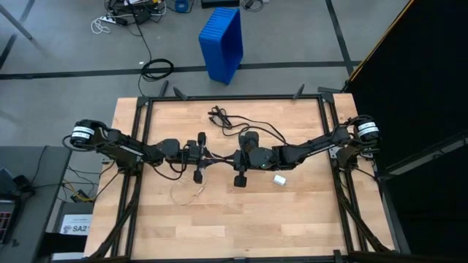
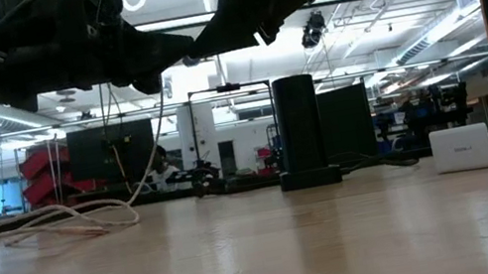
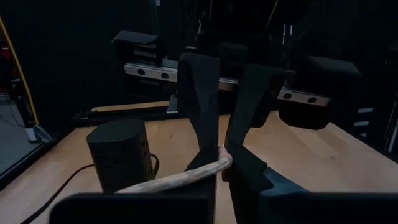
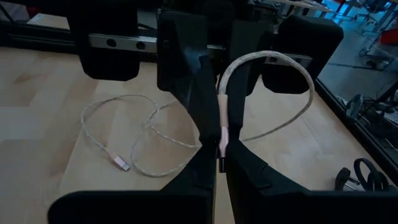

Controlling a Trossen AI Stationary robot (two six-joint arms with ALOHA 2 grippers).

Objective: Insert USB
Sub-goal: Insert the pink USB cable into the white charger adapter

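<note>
Between both grippers' jaws, USB cable [image 4: 222, 118], plug end (lengthwise along right fingers [image 4: 186, 93])

Count on the table [image 1: 292, 212]: 2 robot arms w/ 2 grippers, i.e. left gripper [image 1: 198, 155] and right gripper [image 1: 240, 162]; 1 pale USB cable [image 4: 149, 140]; 1 black upright hub [image 2: 302, 132] w/ 1 black cord [image 1: 227, 117]; 1 small white block [image 1: 279, 179]. Beyond the table: 1 blue bin [image 1: 221, 42], 1 coiled black cable [image 1: 157, 69] on floor.
</note>
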